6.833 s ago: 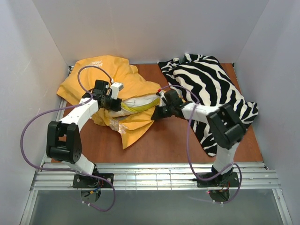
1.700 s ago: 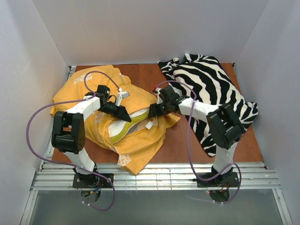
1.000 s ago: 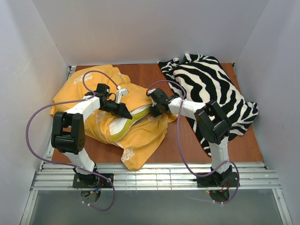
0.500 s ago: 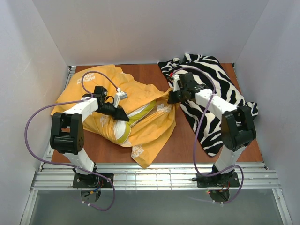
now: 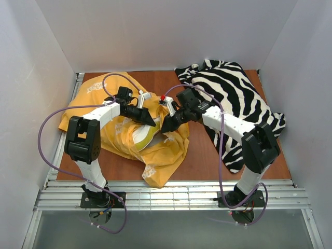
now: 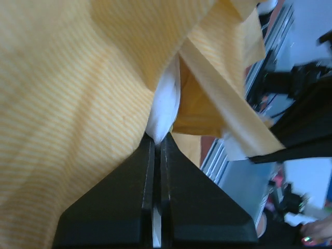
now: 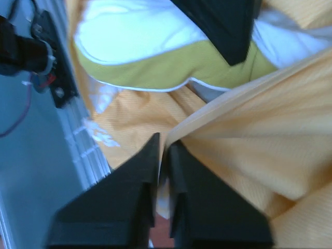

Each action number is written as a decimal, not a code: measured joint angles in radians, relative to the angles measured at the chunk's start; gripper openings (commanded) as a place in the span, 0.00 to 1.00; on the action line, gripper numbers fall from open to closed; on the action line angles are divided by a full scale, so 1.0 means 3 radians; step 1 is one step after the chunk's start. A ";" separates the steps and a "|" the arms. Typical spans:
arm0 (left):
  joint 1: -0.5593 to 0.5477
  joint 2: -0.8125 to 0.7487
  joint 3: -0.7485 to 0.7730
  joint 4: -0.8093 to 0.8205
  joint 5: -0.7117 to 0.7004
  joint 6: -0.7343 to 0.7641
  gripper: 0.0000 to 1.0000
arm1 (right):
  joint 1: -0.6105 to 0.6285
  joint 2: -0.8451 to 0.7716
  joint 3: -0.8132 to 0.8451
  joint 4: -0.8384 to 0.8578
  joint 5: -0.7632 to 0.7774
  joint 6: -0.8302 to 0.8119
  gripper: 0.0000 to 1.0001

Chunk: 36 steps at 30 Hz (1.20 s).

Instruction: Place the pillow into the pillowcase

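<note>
The orange-yellow pillowcase (image 5: 166, 150) lies crumpled at the left and middle of the table. The white pillow (image 5: 144, 136) with its yellow-green band shows through the case's opening; most of it is hidden inside. My left gripper (image 5: 153, 122) is shut on a pinch of the pillow's white fabric (image 6: 165, 106) at the opening, with orange cloth (image 6: 67, 104) all around. My right gripper (image 5: 165, 128) is shut on the pillowcase's hem (image 7: 218, 111) just right of the opening; the pillow (image 7: 140, 39) and its band lie beyond it.
A black-and-white zebra-striped cloth (image 5: 233, 98) covers the right side of the table, under the right arm. White walls close the back and both sides. Metal rails (image 5: 171, 194) run along the near edge.
The right gripper swung from over the zebra cloth back left to the case's opening. The left gripper moved right. The pillowcase was drawn further over the pillow, so less white shows.
</note>
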 measured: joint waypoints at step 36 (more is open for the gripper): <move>-0.0806 -0.0389 0.0497 0.0024 -0.2134 0.0243 0.63 | -0.0479 0.0004 -0.0688 0.0181 -0.0004 0.0567 0.45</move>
